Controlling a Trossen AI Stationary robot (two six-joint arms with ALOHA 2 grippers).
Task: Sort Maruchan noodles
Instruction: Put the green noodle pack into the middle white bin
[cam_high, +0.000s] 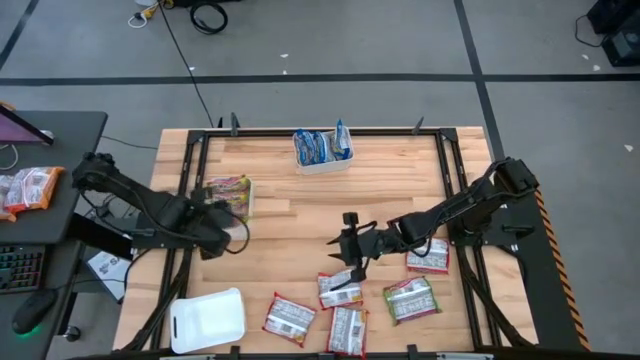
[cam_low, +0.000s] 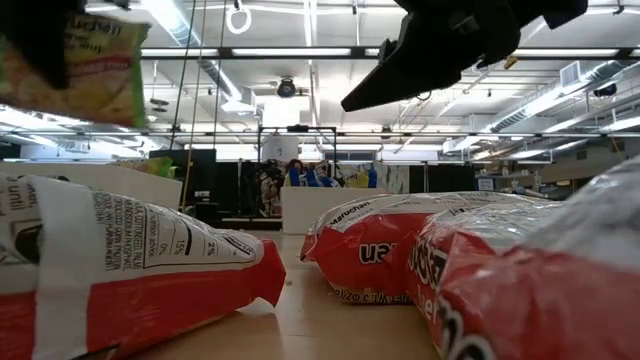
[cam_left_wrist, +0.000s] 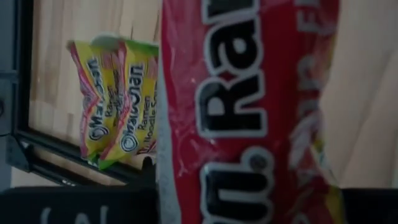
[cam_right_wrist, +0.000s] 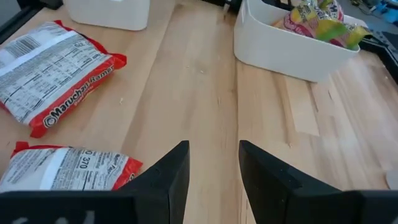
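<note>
Several loose red-white packets (cam_high: 345, 300) lie on the surface's near side, unsorted. Our right gripper (cam_right_wrist: 212, 177) hovers above them, jaws parted and empty, likely choosing. Our left gripper (cam_high: 222, 232), jaws pinching a red packet (cam_left_wrist: 249, 112), is beside the white tray of green-yellow packets (cam_high: 230, 195).

This is a robotics lab or research workshop, not a home. A wooden table (cam_high: 300, 230) framed in black metal stands on a grey floor marked with dark tape lines, cables (cam_high: 190, 40) trailing across it at the far side, and a dark desk (cam_high: 50, 180) with a keyboard (cam_high: 20, 268) sits to the left. Beyond the table, the low view shows long ceiling light strips (cam_low: 330, 55), exposed overhead rails and cluttered benches (cam_low: 300, 190) deep in a large open room.
</note>
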